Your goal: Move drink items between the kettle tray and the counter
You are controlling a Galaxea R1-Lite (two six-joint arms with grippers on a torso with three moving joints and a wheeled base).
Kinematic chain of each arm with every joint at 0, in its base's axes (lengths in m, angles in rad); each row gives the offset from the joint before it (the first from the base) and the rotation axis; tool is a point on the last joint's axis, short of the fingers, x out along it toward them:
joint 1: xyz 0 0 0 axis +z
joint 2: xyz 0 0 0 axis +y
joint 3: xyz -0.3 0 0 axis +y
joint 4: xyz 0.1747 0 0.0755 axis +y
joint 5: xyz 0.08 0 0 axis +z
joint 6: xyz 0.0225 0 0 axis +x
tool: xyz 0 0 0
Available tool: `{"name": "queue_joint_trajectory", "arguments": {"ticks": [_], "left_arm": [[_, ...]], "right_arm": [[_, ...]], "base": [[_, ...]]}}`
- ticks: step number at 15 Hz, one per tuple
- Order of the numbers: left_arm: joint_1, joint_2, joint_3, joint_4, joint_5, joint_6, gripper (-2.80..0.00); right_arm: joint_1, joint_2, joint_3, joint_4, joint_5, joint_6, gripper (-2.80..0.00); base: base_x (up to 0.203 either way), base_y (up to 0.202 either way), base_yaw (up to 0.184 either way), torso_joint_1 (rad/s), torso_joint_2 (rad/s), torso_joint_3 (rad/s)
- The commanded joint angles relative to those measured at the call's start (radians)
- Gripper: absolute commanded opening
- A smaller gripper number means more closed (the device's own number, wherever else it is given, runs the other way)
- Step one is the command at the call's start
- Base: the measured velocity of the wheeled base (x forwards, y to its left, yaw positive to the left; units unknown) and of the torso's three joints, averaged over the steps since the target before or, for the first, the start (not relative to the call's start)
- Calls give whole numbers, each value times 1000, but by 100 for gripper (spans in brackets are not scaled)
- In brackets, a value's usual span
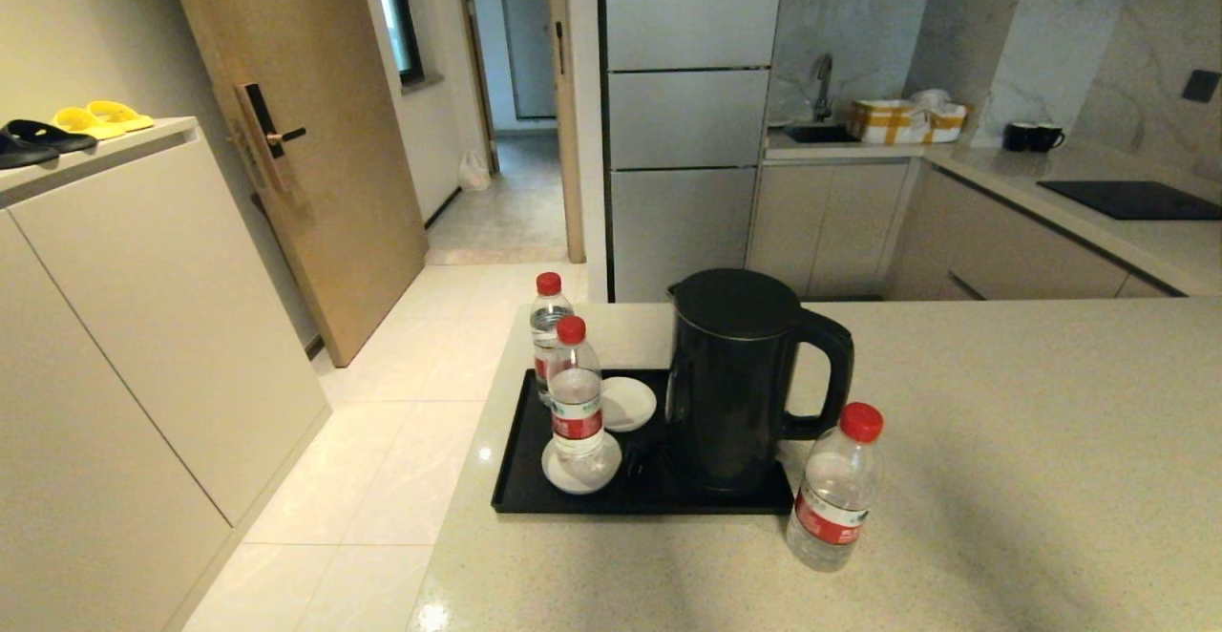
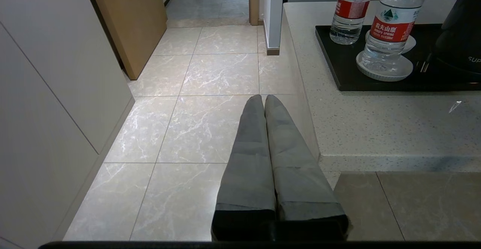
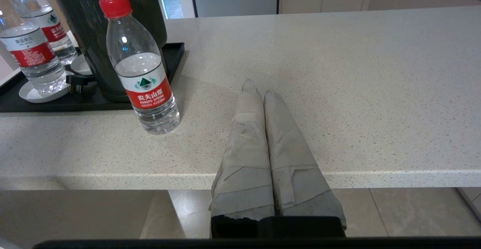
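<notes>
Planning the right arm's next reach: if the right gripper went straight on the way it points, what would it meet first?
Probably nothing: the right gripper, jaws shut, points across bare counter. The loose bottle stands off to one side, though depth is unclear.

counter (image 1: 1002,441) right of kettle (image 1: 740,384) open | tray (image 1: 520,441) crowded; bottles, saucers

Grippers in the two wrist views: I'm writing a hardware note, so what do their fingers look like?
Both have two long fingers that taper to narrow tips, wrapped in grey tape-like covering, rising from a black base. The left gripper looks smooth and darker grey. The right gripper is paler, with its wrapping in overlapping, frayed strips. No cables or markings show.
</notes>
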Motion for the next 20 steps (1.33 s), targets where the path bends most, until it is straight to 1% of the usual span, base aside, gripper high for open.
{"name": "queue_joint_trajectory", "arguments": {"ticks": [1,20], "left_arm": [[0,1,0,0,1,0,-280],[0,1,0,0,1,0,-280]], "right_arm": [[1,1,0,0,0,0,-280],[1,0,0,0,0,0,-280]], "base": [[0,0,0,0,0,0],[0,0,0,0,0,0]]}}
